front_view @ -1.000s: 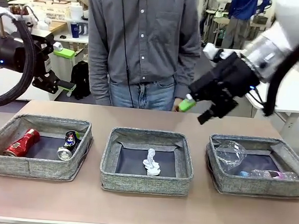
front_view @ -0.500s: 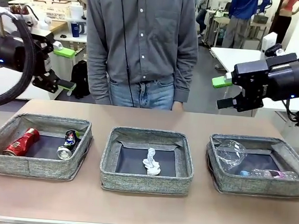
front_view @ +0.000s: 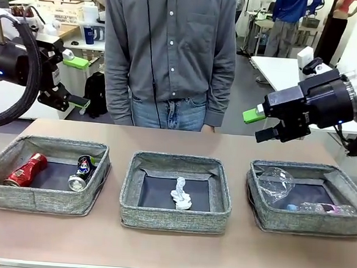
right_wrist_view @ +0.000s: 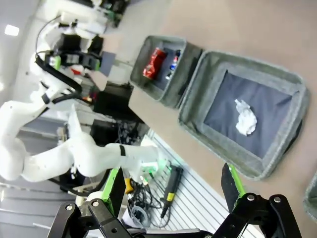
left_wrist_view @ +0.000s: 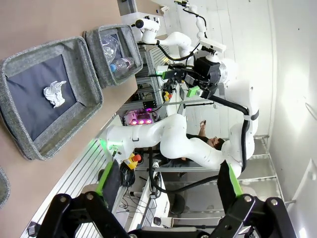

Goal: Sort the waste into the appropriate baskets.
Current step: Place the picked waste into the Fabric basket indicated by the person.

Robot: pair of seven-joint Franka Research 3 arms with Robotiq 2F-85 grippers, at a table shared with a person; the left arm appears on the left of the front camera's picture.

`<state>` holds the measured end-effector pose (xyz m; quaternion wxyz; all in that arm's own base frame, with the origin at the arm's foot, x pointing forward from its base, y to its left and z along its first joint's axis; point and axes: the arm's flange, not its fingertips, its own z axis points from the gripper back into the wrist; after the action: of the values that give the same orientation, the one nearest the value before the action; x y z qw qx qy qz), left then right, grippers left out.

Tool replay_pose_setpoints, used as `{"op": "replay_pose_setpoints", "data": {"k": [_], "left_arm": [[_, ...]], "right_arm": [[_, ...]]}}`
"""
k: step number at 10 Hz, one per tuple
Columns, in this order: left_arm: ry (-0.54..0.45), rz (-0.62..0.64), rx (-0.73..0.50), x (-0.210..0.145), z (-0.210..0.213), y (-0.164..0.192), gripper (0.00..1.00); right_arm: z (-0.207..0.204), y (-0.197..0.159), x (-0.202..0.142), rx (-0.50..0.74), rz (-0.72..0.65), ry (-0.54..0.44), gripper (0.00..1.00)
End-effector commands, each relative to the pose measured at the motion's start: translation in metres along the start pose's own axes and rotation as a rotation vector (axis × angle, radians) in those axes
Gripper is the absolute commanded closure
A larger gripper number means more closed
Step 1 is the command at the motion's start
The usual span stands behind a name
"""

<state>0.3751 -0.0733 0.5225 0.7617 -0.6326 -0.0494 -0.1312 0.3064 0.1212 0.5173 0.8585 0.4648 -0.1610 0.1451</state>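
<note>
Right tool [front_view: 260, 124] shifted left; paper wad [front_view: 181, 193] in middle basket [front_view: 174, 219].

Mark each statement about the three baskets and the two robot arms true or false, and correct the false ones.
1. The white paper wad lies in the middle basket. True.
2. The crushed red can shares a basket with the clear bottle. False: it lies in the left basket beside the dark printed can; the bottle is in the right basket.
3. The right gripper holds crumpled plastic. False: its jaws are open and empty; the crumpled clear plastic is in the right basket.
4. The left gripper is raised above the table with open, empty jaws. True.
</note>
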Motion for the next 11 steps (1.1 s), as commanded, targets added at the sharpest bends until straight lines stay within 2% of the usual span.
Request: {"op": "replay_pose_setpoints", "data": {"k": [1, 11], "left_arm": [[0.002, -0.018, -0.009, -0.0014, -0.0002, -0.0016, 0.00], [0.002, -0.018, -0.009, -0.0014, -0.0002, -0.0016, 0.00]], "right_arm": [[0.0062, 0.0028, 0.0004, -0.008, -0.017, 0.006, 0.00], [0.0062, 0.0028, 0.0004, -0.008, -0.017, 0.006, 0.00]]}}
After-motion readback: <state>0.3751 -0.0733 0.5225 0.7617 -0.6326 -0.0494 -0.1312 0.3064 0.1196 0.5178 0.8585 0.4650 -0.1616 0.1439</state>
